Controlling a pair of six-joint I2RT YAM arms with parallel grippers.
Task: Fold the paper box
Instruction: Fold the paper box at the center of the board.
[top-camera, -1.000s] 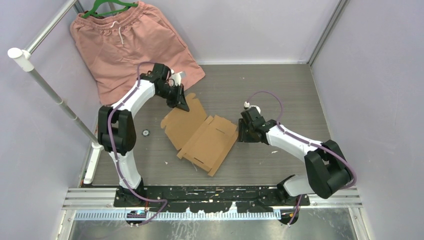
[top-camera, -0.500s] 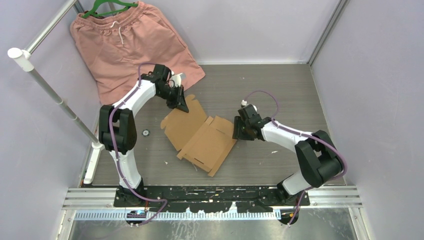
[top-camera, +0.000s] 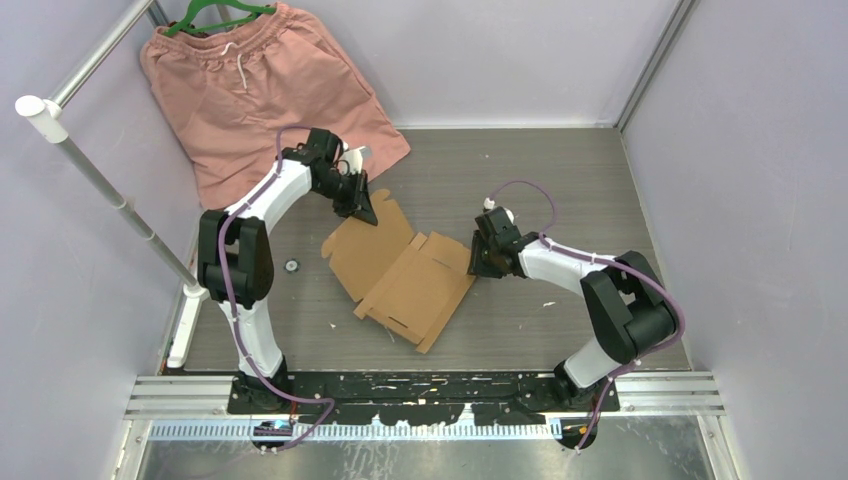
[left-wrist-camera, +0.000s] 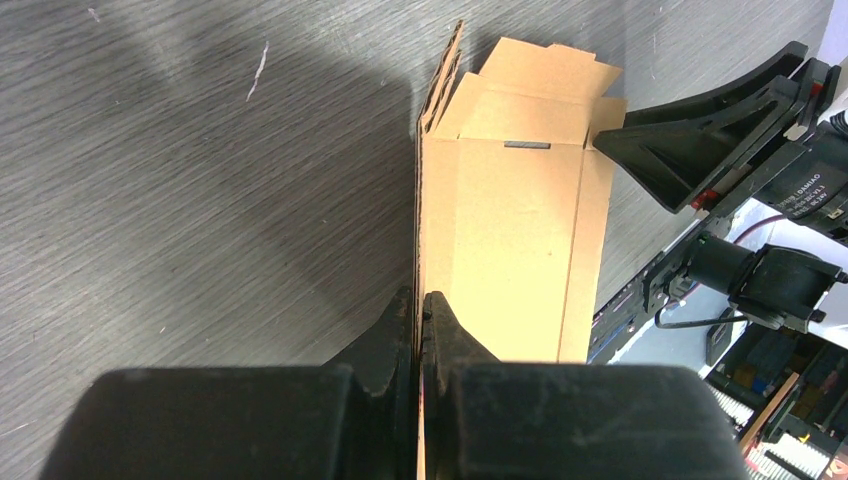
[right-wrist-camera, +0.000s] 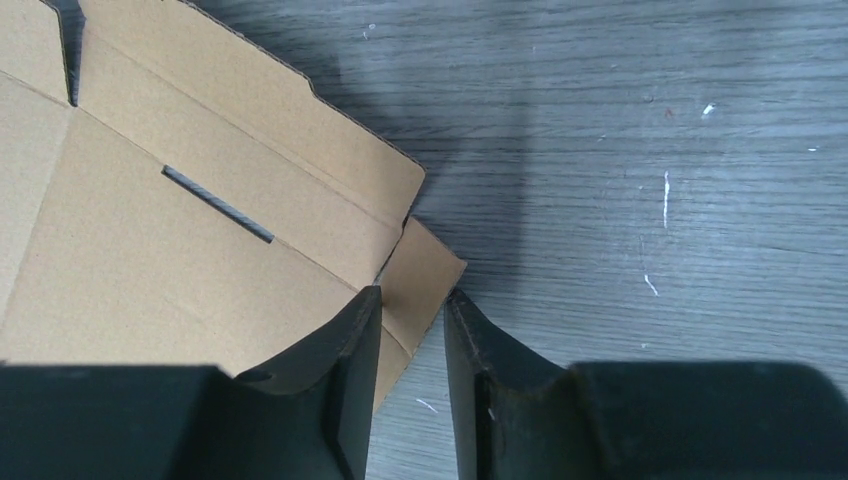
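Note:
The paper box (top-camera: 405, 272) is a flat brown cardboard sheet with flaps and slots, lying mid-table. My left gripper (top-camera: 365, 214) is at its far left corner, shut on a raised flap edge; in the left wrist view the fingers (left-wrist-camera: 420, 300) pinch the thin cardboard (left-wrist-camera: 510, 240) edge-on. My right gripper (top-camera: 474, 268) sits low at the sheet's right edge. In the right wrist view its jaws (right-wrist-camera: 412, 295) stand a little apart around a small corner tab (right-wrist-camera: 428, 272) of the box (right-wrist-camera: 150, 250), with a gap still showing on both sides.
Salmon-pink shorts (top-camera: 260, 90) on a green hanger (top-camera: 215, 12) lie at the back left, close behind my left arm. A metal rail (top-camera: 110, 190) runs along the left wall. A small round object (top-camera: 292, 266) lies left of the sheet. Walls enclose the table.
My right gripper has moved left up to the sheet's right edge and its jaws have narrowed around the corner tab. The left gripper and the sheet have stayed put.

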